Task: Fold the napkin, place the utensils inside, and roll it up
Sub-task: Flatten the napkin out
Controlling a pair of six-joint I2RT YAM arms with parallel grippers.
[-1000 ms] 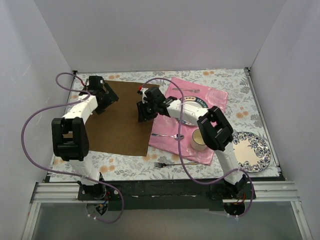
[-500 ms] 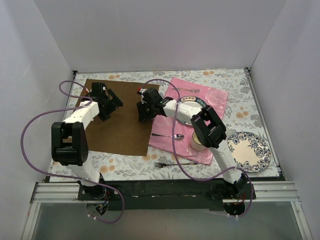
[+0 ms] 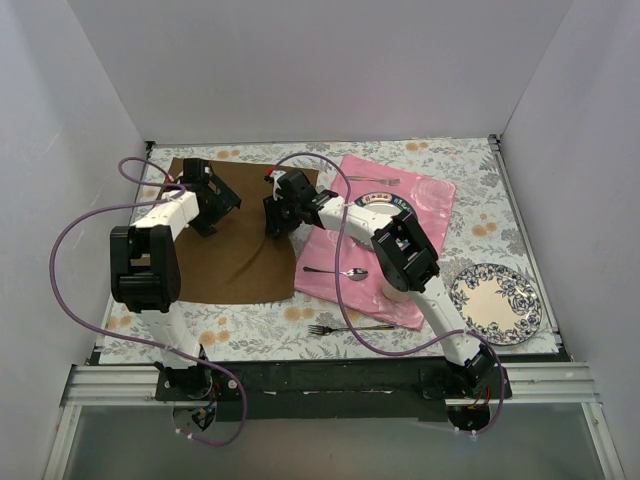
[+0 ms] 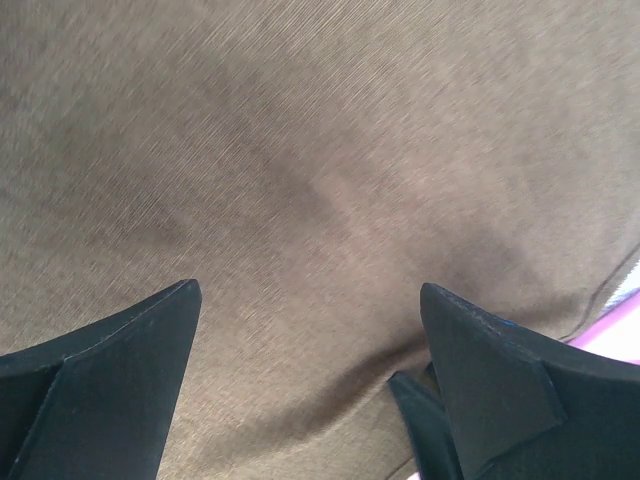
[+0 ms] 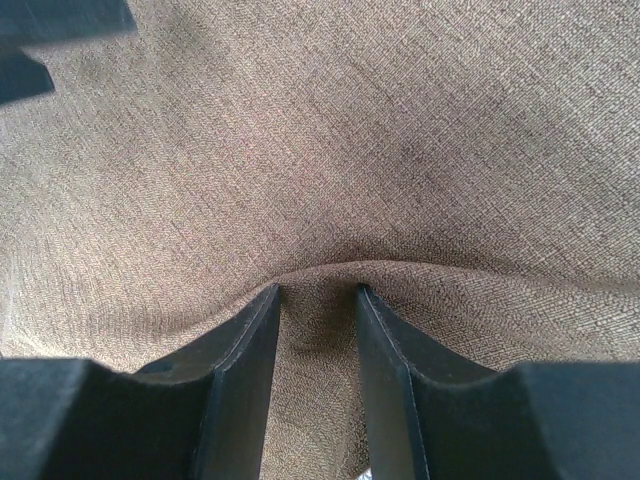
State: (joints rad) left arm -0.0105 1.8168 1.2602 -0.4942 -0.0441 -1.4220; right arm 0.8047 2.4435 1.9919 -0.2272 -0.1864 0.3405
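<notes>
The dark brown napkin (image 3: pixel 240 262) lies spread on the table's left half, its right edge meeting the pink mat. My left gripper (image 3: pixel 212 200) hovers open over its far left part; in the left wrist view its jaws (image 4: pixel 310 292) stand wide with only cloth (image 4: pixel 300 150) below. My right gripper (image 3: pixel 277 214) is on the napkin's far right part. Its fingers (image 5: pixel 318 292) stand partly apart, tips pressed into the cloth (image 5: pixel 350 130), which puckers in a ridge at the tips. Of the utensils, a spoon (image 3: pixel 337 272) lies on the mat, a fork (image 3: pixel 345 328) on the tablecloth near the front, and another (image 3: pixel 372 180) at the mat's back.
The pink mat (image 3: pixel 430 200) covers the middle right. On it, a small plate (image 3: pixel 385 200) and a cup (image 3: pixel 395 290) are partly hidden by the right arm. A blue-patterned plate (image 3: pixel 497 303) sits at the front right. White walls close three sides.
The right gripper has slid left and a little farther back over the napkin. The left gripper's jaws have widened. The napkin's near edge has drawn back slightly.
</notes>
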